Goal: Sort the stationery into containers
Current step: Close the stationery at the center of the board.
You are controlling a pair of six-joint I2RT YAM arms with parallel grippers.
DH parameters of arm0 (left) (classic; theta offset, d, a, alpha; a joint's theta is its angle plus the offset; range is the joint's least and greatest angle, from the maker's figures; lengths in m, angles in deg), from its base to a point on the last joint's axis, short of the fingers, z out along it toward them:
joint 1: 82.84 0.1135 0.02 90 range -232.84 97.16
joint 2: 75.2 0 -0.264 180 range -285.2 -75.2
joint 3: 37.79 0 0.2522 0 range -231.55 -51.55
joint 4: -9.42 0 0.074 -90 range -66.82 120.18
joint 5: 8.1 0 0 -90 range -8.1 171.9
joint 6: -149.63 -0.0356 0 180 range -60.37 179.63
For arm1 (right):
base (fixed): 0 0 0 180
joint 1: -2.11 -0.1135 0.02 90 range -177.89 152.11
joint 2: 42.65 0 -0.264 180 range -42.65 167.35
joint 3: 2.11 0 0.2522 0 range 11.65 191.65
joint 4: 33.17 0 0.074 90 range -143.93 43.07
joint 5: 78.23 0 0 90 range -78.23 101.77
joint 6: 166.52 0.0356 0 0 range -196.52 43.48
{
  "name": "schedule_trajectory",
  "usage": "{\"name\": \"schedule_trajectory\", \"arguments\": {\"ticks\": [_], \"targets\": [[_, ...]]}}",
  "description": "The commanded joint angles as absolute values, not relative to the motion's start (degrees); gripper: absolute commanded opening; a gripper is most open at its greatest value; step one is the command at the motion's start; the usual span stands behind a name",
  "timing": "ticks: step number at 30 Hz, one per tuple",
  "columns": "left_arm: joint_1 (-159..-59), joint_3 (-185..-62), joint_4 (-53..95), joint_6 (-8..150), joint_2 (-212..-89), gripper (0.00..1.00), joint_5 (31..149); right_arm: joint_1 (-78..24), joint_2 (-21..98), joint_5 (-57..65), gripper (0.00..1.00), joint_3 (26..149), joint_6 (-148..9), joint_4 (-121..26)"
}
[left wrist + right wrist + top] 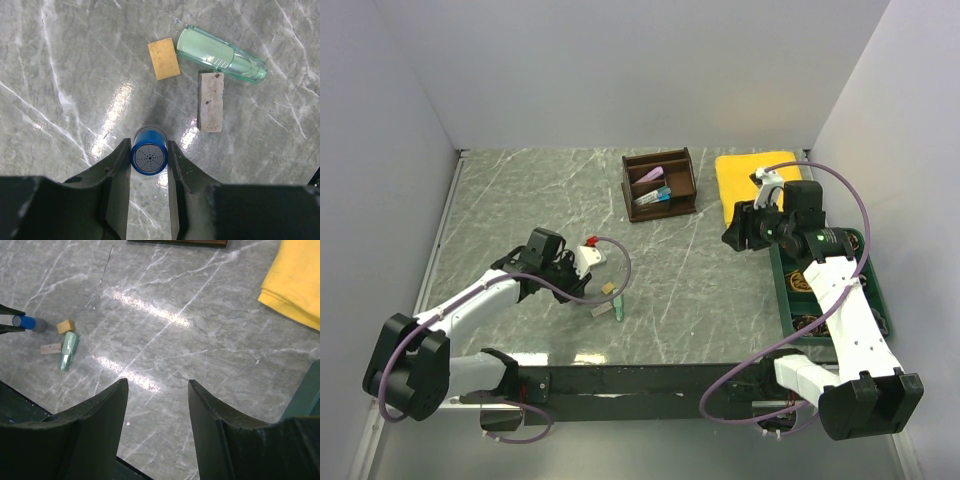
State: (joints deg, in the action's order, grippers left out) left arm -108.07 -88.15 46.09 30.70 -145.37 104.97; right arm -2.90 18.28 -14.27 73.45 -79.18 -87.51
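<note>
A tiny blue-capped bottle (149,159) is pinched between the 2 fingers of the left gripper (149,145), seen cap-on from the left wrist camera. The jaws are partly closed and press on its sides, so the bottle is the item in hand. Whether it rests on the grey marble-patterned table (60,75) or is lifted just clear of it cannot be told. The fingers sit squarely on the round body, likely so that it will not roll out during a carry.

Just beyond the bottle lie 3 loose pieces, close together but apart from it. They are a tan eraser (164,59), a see-through green plastic tube lying at a slant, and a pale pink eraser (210,101) just below the tube. All 3 are unsorted and probably wait their turn.

From overhead, the wooden organiser (660,183) stands well away at the far middle of the table, with a few pens already in its compartments. The green tray (783,300) lies at the right edge, largely hidden under the right arm. A folded yellow cloth (750,180) lies behind it.

The right gripper (157,385) hovers above bare table near the cloth. Its jaws are about half open and hold nothing. It seems parked out of the way while the left arm works.
</note>
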Motion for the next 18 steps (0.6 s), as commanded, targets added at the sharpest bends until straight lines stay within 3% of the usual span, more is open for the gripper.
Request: {"name": "schedule_trajectory", "arguments": {"ticks": [1,9,18], "targets": [[-107.3,-83.0,54.3,28.3,-150.5,0.01,101.1,-3.2,17.1,-13.4,0.59,76.0,-80.3,-88.2],[-106.8,-89.9,61.0,28.3,-142.3,0.01,103.4,-3.2,17.5,-12.6,0.59,77.7,-81.0,-88.2],[-107.3,-115.9,76.2,28.2,-143.2,0.01,107.6,-3.2,17.5,-13.0,0.59,76.4,-81.9,-86.0]]}}
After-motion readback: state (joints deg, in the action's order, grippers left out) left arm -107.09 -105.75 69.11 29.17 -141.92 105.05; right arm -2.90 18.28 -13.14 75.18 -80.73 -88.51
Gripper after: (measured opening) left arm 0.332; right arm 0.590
